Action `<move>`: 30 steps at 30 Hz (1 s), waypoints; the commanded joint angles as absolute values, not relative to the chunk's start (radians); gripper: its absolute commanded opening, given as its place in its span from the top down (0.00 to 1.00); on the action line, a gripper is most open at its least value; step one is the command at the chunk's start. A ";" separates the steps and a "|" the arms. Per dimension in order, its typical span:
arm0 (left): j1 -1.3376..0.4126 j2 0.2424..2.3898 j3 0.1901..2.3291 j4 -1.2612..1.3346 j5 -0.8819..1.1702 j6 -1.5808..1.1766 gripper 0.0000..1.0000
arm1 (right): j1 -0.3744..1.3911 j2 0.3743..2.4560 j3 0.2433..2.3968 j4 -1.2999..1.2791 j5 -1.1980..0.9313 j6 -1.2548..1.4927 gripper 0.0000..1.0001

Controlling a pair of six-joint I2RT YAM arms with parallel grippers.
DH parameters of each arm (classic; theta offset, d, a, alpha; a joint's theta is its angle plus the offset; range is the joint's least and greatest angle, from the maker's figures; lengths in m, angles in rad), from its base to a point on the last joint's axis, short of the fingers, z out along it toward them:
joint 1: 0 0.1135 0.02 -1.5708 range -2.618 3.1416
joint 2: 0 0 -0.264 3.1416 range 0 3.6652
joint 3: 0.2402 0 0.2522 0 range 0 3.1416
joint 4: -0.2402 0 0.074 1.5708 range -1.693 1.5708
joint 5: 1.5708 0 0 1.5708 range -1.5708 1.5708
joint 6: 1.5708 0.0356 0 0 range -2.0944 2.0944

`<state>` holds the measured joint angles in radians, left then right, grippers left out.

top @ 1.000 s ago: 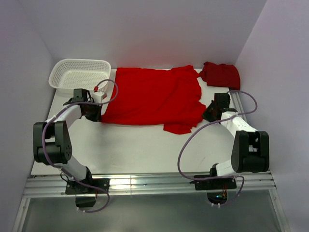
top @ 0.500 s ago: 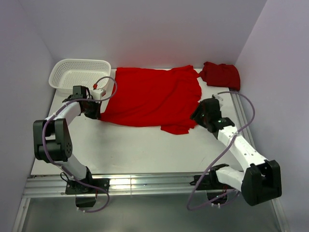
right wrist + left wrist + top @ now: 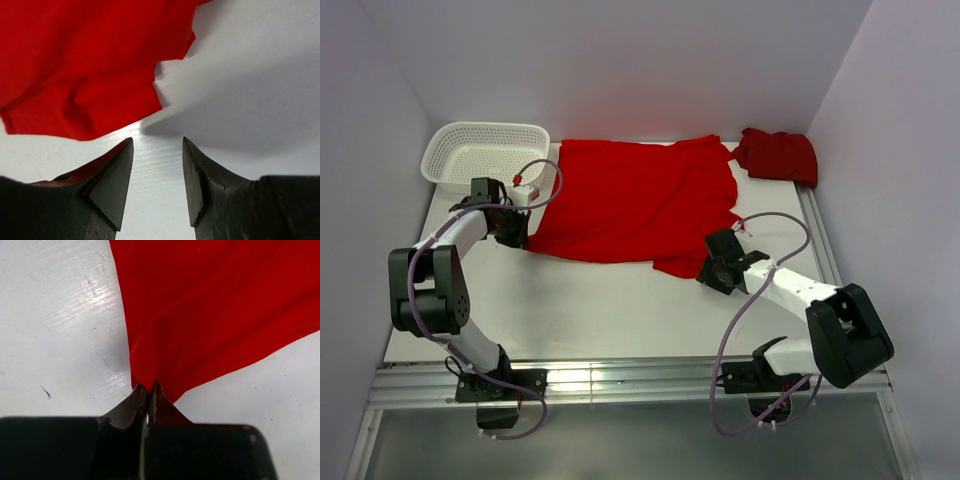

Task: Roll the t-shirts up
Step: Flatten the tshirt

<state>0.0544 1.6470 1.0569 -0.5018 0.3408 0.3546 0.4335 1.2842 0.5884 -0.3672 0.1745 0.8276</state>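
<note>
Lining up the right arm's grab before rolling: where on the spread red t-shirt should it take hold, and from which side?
Grip the near-right flap of the spread t-shirt, at its near edge. Come in low from the near side, where the open right gripper faces it; the flap lies wrinkled and ends on bare table. The left gripper holds the opposite near corner.

White table [image 3: 610,310] fills frame center, boxed by pale lavender walls [image 3: 640,60] at top, left, right; metal rail [image 3: 640,378] along bottom edge, even light.

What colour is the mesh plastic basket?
White; the mesh plastic basket shows best in the top external view.
</note>
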 commanded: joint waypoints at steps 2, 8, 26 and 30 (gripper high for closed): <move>0.055 1.618 1.086 -0.512 0.334 0.377 1.00 | 0.446 1.328 0.635 -0.354 0.256 0.859 0.49; 0.055 1.614 1.085 -0.514 0.336 0.379 1.00 | 0.449 1.361 0.624 -0.305 0.275 0.871 0.51; 0.055 1.606 1.072 -0.531 0.316 0.397 1.00 | 0.480 1.320 0.624 -0.330 0.322 0.920 1.00; 0.055 1.600 1.065 -0.545 0.302 0.408 1.00 | 0.508 1.140 0.615 -0.452 0.362 0.959 1.00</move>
